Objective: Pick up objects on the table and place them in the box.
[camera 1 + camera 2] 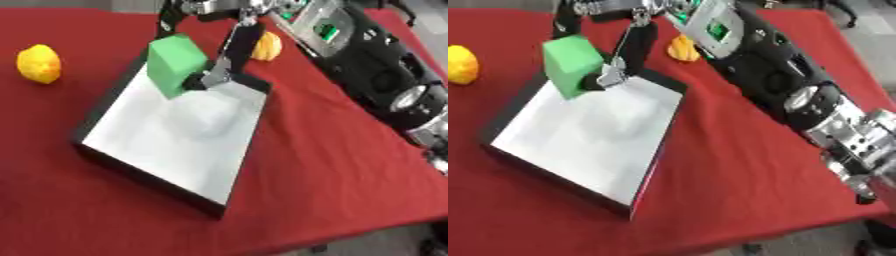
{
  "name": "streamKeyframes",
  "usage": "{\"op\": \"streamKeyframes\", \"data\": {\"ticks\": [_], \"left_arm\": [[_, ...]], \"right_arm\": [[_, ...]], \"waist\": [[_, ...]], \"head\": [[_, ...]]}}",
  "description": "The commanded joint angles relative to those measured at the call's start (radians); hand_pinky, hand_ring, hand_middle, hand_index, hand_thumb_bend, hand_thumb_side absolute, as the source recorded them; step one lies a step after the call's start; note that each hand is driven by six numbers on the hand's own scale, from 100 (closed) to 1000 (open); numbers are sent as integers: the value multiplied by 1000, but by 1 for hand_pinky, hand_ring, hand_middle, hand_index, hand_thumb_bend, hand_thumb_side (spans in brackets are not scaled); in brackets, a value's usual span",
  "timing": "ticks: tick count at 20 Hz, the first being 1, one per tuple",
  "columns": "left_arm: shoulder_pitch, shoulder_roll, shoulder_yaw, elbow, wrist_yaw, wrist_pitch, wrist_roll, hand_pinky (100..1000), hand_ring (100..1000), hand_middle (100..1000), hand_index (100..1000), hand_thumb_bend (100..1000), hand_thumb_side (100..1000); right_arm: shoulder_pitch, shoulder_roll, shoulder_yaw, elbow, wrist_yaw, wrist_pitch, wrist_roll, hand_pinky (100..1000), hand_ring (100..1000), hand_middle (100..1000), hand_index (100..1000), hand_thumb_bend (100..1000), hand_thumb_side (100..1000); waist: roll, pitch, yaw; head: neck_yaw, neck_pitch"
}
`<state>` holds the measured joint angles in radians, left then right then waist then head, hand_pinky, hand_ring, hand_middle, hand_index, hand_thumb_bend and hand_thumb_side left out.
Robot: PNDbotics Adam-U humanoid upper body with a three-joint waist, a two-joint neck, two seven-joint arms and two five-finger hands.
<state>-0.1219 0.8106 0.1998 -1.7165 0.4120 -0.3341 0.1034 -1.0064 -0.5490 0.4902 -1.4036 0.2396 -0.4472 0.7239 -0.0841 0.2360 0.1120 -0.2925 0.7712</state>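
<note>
One green block (175, 64) is sitting pinched in my right hand (229, 47), whose fingers are curling round it over the far corner of the white-floored box (149, 172), while two yellow objects (38, 63) are lying outside on the red table (332, 165).

Green block (177, 64): cube-shaped, tilted, over the far-left corner of the box (131, 170). Box: shallow, black-walled, white floor, set askew on the red desk (324, 165). Yellow object (38, 63): rounded, left of the box, well apart. Orange-yellow object (268, 46): beyond the box's far edge.
</note>
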Motion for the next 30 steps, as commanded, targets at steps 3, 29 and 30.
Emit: {"op": "streamKeyframes", "data": {"ticks": [3,29,30], "left_arm": [[-4,53,4,-31,0,-8,0,894,647,758,843,100,759],[-1,47,3,-37,-10,-1,-4,896,648,759,844,100,763],[0,47,3,-36,-10,-1,-4,896,648,759,843,100,764]], "right_arm": [[-6,5,3,37,86,-61,-5,750,613,481,594,100,458],[44,21,-29,107,253,-192,-39,956,920,836,930,442,365],[46,18,-36,102,232,-182,-37,955,918,833,928,442,354]], "waist": [[-14,-17,4],[-17,-11,8],[-16,-12,7]], "head": [[-7,-1],[-28,-1],[-28,-1]]}}
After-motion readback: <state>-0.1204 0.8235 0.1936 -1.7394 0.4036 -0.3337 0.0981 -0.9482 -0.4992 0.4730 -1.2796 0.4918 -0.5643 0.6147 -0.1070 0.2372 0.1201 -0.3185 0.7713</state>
